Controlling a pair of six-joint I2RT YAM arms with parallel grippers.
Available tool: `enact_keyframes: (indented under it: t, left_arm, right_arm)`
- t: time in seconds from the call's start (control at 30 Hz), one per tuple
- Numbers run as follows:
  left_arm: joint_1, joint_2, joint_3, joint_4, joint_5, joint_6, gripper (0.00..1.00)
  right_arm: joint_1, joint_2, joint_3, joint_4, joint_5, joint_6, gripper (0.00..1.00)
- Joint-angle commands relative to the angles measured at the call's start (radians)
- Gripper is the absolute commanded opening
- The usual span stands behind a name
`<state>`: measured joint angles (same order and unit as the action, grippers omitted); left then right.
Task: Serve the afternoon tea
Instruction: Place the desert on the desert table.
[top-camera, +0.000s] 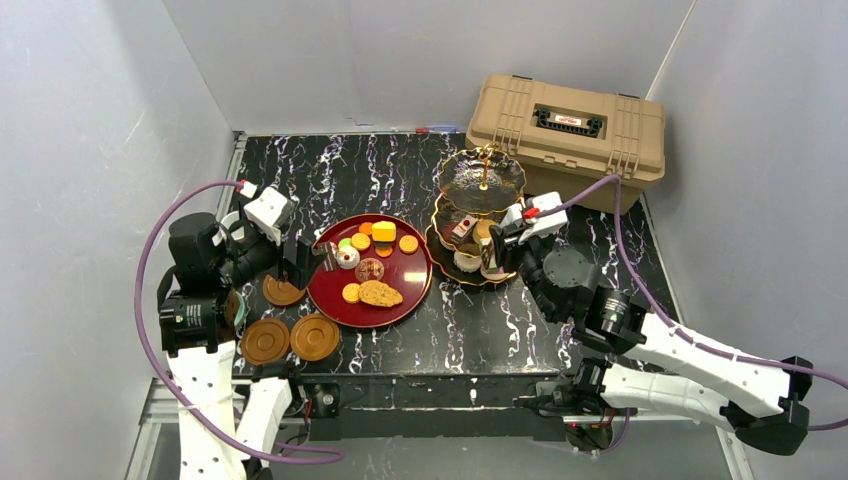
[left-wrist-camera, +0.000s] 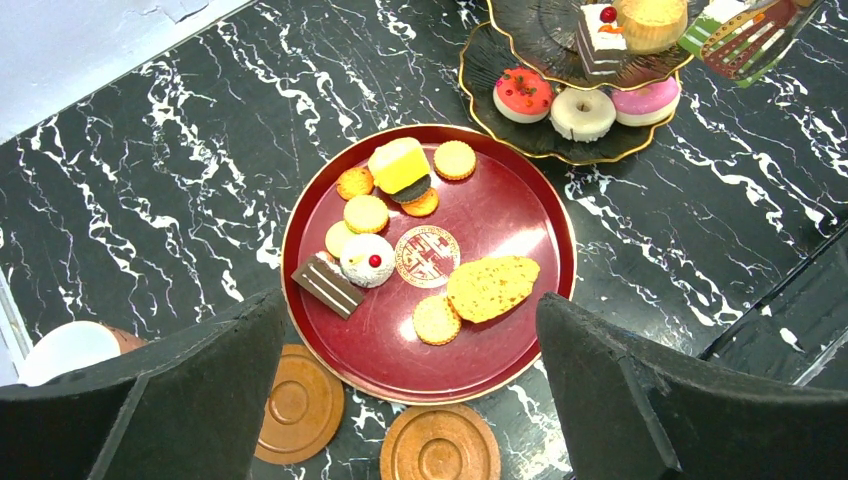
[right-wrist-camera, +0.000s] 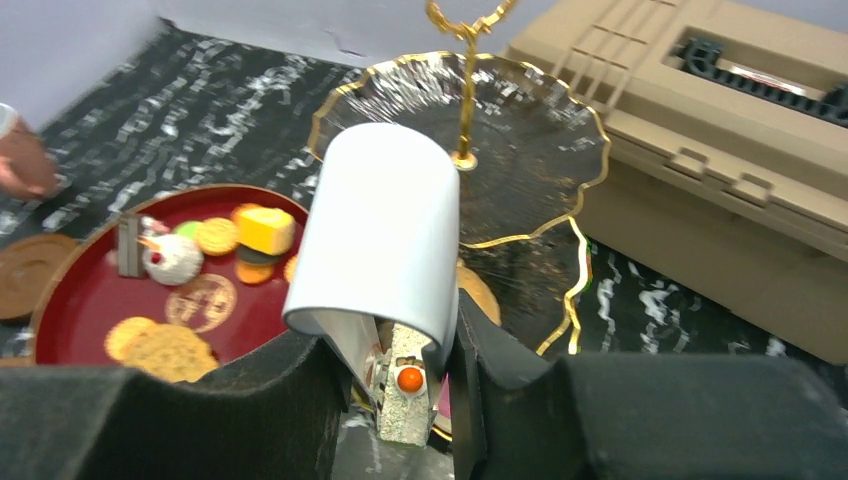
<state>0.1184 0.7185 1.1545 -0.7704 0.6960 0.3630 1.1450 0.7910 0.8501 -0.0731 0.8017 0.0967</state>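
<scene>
Over the red tray (left-wrist-camera: 500, 200) the left fingers (left-wrist-camera: 180, 390) spread wide, likely to pick a biscuit (left-wrist-camera: 365, 213). The right fingers (right-wrist-camera: 230, 410) pinch metal tongs (right-wrist-camera: 385, 220) at the tiered stand (right-wrist-camera: 530, 150) beside the tray, where cakes (left-wrist-camera: 523, 92) sit.

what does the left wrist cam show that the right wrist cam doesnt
Only the left wrist view: three round cakes, red, white and pink, on the lowest tier of the stand, and the left gripper, open with nothing between its fingers. Only the right wrist view: the tan case, the gold handle of the stand, and the right gripper shut on the bent end of the metal tongs. Both: the red tray with its biscuits and yellow cake, plus parts of the stand.
</scene>
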Motion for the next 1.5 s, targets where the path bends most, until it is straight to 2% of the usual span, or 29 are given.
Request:
enact_keyframes:
  t: [0.0, 0.2, 0.5, 0.8, 1.33, 1.37, 1.47]
  left_arm:
    - [-0.002, 0.001, 0.024, 0.0, 0.023, -0.007, 0.92]
    - [-0.003, 0.006, 0.028, -0.001, 0.026, -0.01, 0.92]
    - [-0.002, 0.002, 0.023, -0.002, 0.025, -0.011, 0.92]
    - [-0.003, -0.002, 0.03, -0.013, 0.017, 0.001, 0.92]
    - [-0.002, 0.01, 0.039, -0.015, 0.022, 0.004, 0.92]
    - [-0.002, 0.01, 0.04, -0.015, 0.021, 0.004, 0.92]
    - [-0.003, 0.009, 0.043, -0.015, 0.018, 0.004, 0.93]
  right_arm:
    - [-0.01, -0.02, -0.027, 0.095, 0.145, -0.091, 0.01]
    - [-0.055, -0.048, -0.083, 0.213, 0.233, -0.133, 0.01]
    - [-0.175, 0.014, -0.094, 0.357, 0.19, -0.176, 0.01]
    - [-0.33, 0.067, -0.08, 0.364, 0.047, -0.076, 0.01]
    - [-0.372, 0.114, -0.07, 0.391, -0.007, -0.014, 0.01]
    - [-0.374, 0.115, -0.072, 0.391, -0.007, -0.011, 0.03]
    - [-0.376, 0.111, -0.077, 0.388, -0.003, -0.001, 0.18]
